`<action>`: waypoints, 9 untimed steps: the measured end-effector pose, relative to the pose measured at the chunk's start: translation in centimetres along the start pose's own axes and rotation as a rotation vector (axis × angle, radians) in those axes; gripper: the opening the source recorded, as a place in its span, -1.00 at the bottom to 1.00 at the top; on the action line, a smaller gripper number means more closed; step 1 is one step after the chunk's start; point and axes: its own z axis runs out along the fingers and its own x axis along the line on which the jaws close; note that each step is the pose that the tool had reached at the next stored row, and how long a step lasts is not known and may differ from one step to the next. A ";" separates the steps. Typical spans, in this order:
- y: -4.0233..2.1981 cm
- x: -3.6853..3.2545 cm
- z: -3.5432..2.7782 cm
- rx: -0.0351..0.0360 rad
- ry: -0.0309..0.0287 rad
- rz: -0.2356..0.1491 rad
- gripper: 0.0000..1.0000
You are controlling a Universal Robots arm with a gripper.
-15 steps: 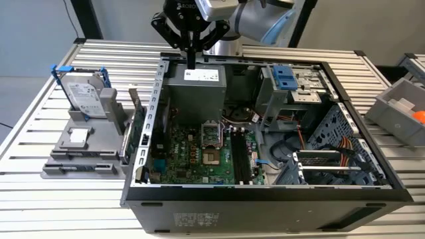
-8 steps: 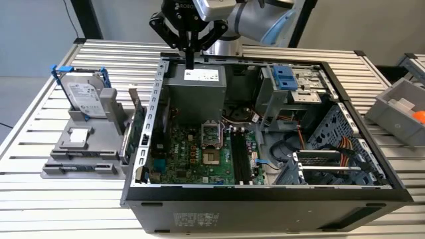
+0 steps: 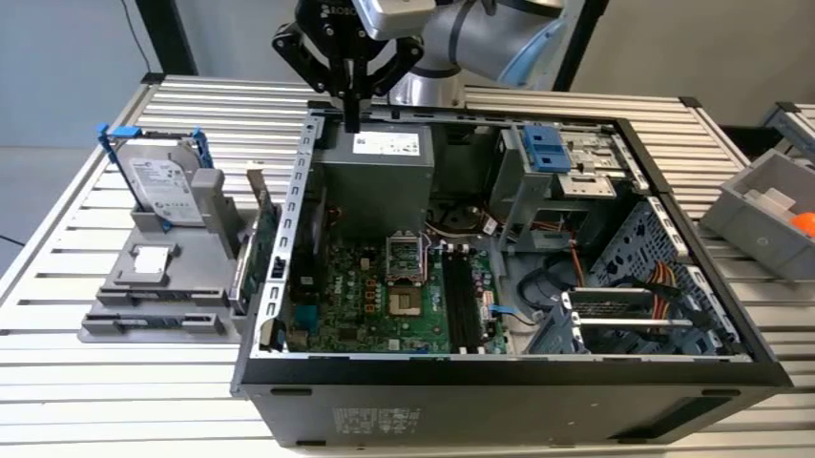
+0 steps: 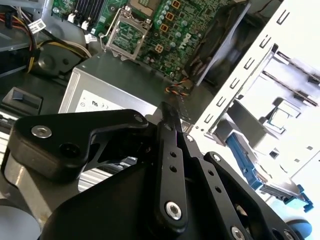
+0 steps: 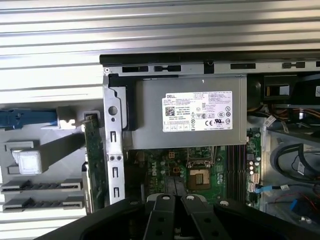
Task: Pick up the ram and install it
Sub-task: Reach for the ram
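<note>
Exterior view: gripper (image 3: 353,124) closed tight above computer case (image 3: 510,405) rim; any grip contents indiscernible

Arm (image 3: 491,38) and tool (image 3: 350,126) cropped at exterior view's top, grey bin (image 3: 764,215) clipped at its right, green card (image 3: 259,253) half-hidden behind case wall (image 3: 296,239).

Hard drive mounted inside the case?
No, the hard drive stands upright in the grey fixture outside the computer case, at the exterior view's left.

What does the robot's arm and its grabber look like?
The arm is chunky, round and silvery grey with a light blue cap. Its gripper is black, built from jointed bars dotted with shiny silver screws, narrowing to a slim tip.
</note>
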 end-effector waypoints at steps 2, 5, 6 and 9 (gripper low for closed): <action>-0.02 0.27 -0.01 0.0000 0.0000 0.000 -1.00; -0.05 0.68 -0.02 0.0000 0.0000 0.000 -1.00; -0.06 0.82 -0.02 0.0000 0.0000 0.000 -1.00; -0.08 1.22 -0.03 0.0000 0.0001 0.000 -1.00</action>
